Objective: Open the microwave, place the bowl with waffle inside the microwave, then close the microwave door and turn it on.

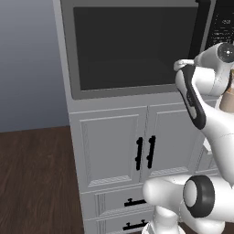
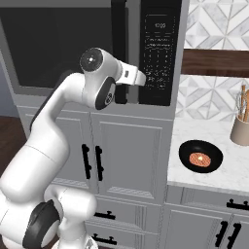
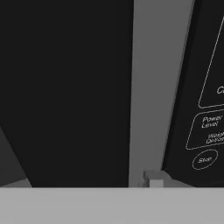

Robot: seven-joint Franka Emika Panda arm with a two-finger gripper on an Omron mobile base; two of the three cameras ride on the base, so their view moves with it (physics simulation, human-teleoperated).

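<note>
**Door still shut, hand at the handle – grip not confirmed**

Microwave [image 2: 97, 48] sits built into the grey cabinet column above the grey cabinet doors [image 1: 114, 148]. Microwave door [image 1: 132, 45] is closed, flush with the frame. Black bar handle [image 2: 119, 48] runs vertically at the door's right edge, just left of the keypad panel [image 2: 159, 48].

Arm is reaching up to the lower end of that handle; in the right base view the wrist covers it. Hand view looks point-blank at dark window, the grey door frame strip [image 3: 153, 87] and the keypad's "Power Level" / "Stop" buttons [image 3: 204, 159]. Fingertips aren't visible anywhere, so can't tell if the jaws are apart or already around the bar.

Bowl [image 2: 201, 156] is on the white counter [image 2: 204, 136] to the right of the microwave, waffle [image 2: 200, 159] lying flat in it. A tan utensil holder [image 2: 240, 129] stands further right and back.

Handling, my read:
- Door: rigid, hinged on the left, so pull the bar out along an arc. Take the bar mid-span or lower, fingers straddling it.
- Bowl: glossy, likely slippery, light, rigid. Pinch the rim, one finger inside and one outside, keep it level so the waffle doesn't slide.
- Waffle: loose in the bowl, leave it alone.
</note>
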